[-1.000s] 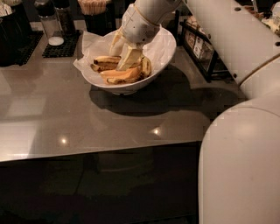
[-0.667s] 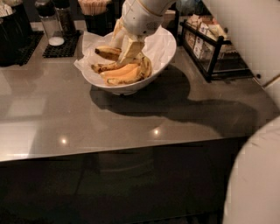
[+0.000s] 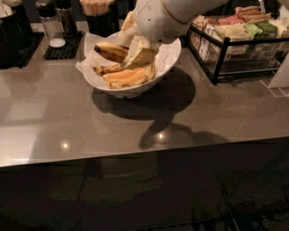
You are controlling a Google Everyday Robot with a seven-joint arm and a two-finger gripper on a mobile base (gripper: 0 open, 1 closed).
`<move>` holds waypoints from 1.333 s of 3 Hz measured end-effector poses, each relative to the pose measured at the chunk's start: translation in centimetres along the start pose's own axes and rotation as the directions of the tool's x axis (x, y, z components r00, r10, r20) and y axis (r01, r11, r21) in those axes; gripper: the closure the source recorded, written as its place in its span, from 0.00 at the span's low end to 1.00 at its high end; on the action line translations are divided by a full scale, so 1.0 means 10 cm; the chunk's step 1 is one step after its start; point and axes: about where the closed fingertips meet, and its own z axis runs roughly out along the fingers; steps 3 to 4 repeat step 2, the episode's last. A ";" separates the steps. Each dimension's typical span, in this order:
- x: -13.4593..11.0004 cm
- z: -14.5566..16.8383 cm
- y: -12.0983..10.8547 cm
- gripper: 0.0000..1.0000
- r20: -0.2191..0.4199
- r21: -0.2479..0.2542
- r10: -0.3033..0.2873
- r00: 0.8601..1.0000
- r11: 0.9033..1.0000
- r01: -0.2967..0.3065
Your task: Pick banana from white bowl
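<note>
The white bowl (image 3: 168, 63) stands on the grey counter, lined with crinkled white paper. My gripper (image 3: 139, 53) reaches down into it from the upper right and is shut on the banana (image 3: 110, 51), which is yellow with dark-brown blotches and a dark end. The banana sticks out to the left of the fingers, raised above the others. Yellower bananas (image 3: 128, 76) lie in the bowl beneath it. My wrist hides the back of the bowl.
A black wire rack (image 3: 221, 54) with coloured packets stands at the right. A shaker (image 3: 50, 25) on a black mat (image 3: 63, 49) and a cup of sticks (image 3: 97, 13) stand behind the bowl. A dark container (image 3: 11, 38) is at the far left. The counter's front edge (image 3: 144, 153) runs across the middle.
My gripper has lifted the blotched banana a little above the other bananas in the bowl. My arm has swung up and out of the right side of the view.
</note>
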 end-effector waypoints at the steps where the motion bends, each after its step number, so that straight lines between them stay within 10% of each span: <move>1: -0.04 0.00 0.32 1.00 0.022 0.081 0.073 0.997 0.994 -0.074; 4: 0.09 0.11 0.38 1.00 0.013 0.115 0.107 0.994 0.988 -0.108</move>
